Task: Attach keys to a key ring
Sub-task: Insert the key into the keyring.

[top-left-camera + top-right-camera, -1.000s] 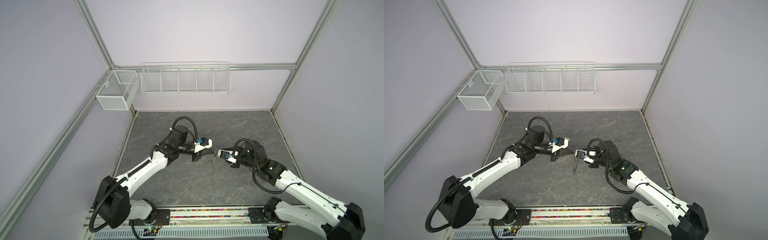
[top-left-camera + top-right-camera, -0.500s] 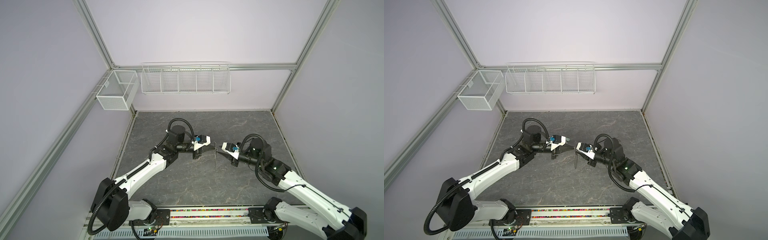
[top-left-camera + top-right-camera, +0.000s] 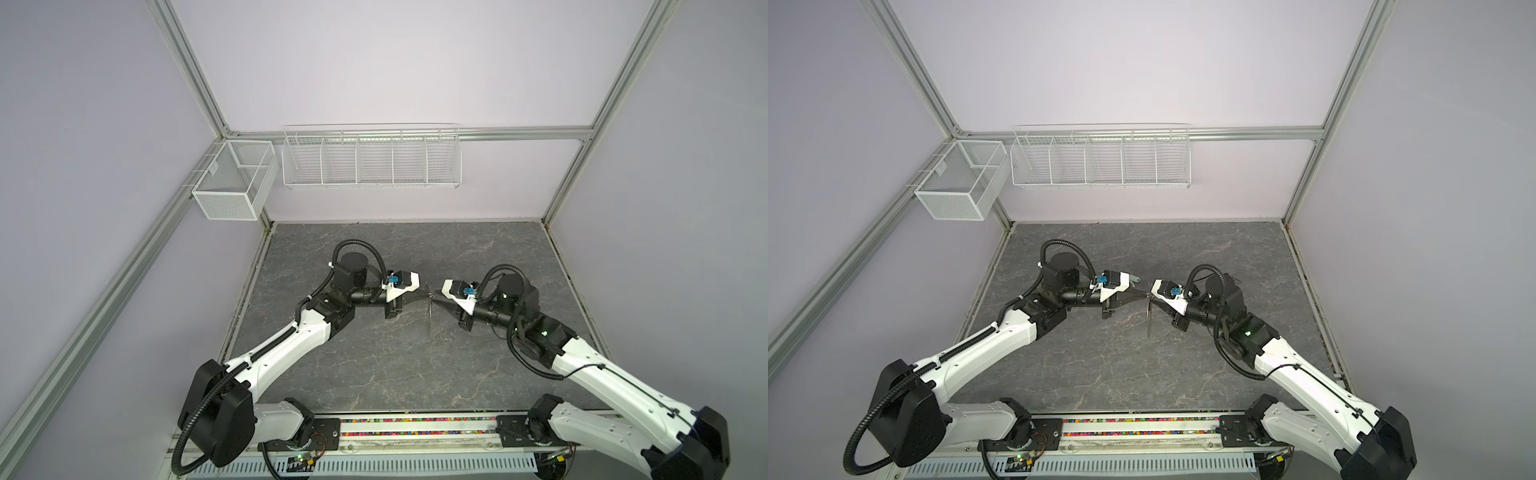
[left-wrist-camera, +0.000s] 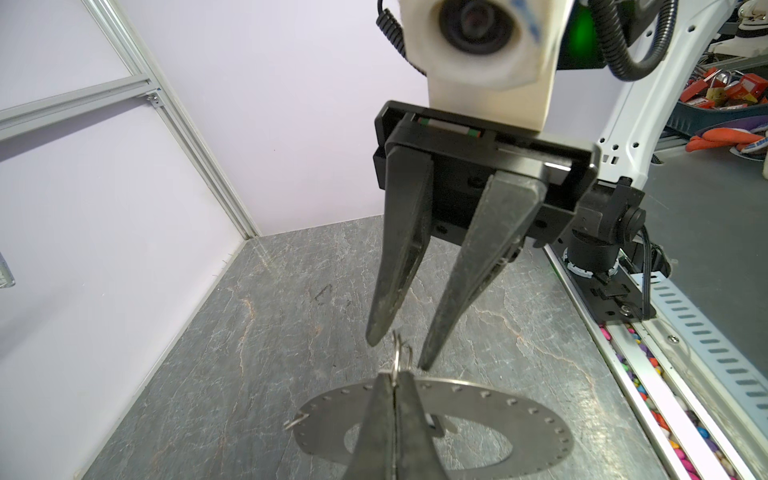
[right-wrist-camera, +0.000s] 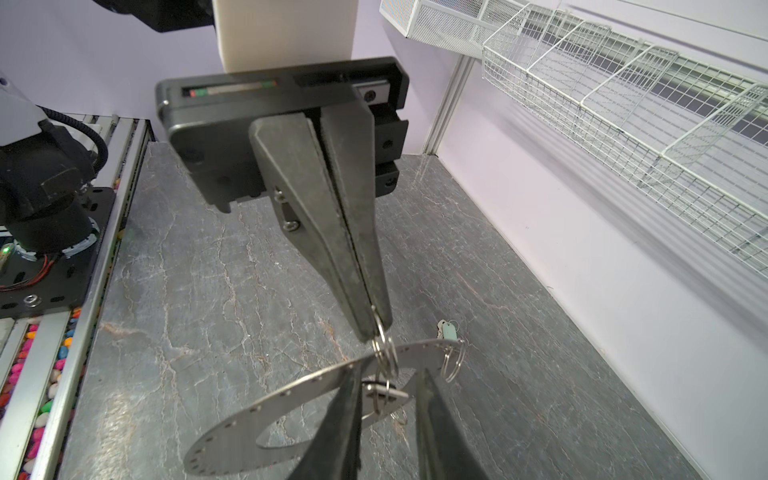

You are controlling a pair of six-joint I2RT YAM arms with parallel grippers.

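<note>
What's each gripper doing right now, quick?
Left gripper: closed, holding the key ring by a small wire loop on its rim.
Right gripper: open, its fingers either side of that loop, gripping nothing.

Right gripper (image 4: 400, 353) displaced toward 12 o'clock and rolled, jaws narrowed about the wire loop (image 5: 384, 351) on the key ring (image 5: 291, 399); left arm (image 3: 286, 345) wrist swung slightly toward 9 o'clock.
</note>
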